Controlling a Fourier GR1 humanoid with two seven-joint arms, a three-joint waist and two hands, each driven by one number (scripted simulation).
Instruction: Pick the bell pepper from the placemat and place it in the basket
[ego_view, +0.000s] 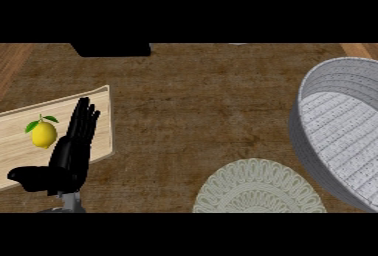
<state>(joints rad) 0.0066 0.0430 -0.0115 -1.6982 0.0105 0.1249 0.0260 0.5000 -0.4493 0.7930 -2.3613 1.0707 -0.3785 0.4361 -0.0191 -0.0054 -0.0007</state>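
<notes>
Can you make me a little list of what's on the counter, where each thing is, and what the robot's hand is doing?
lemon: on the wooden board, left side
left hand: open, fingers straight, over the board beside the lemon
right hand: not in view
placemat: round, pale, bottom middle, nothing on the part that shows
basket: grey, woven, right side, nothing seen inside
bell pepper: not visible
counter: brown wood
</notes>
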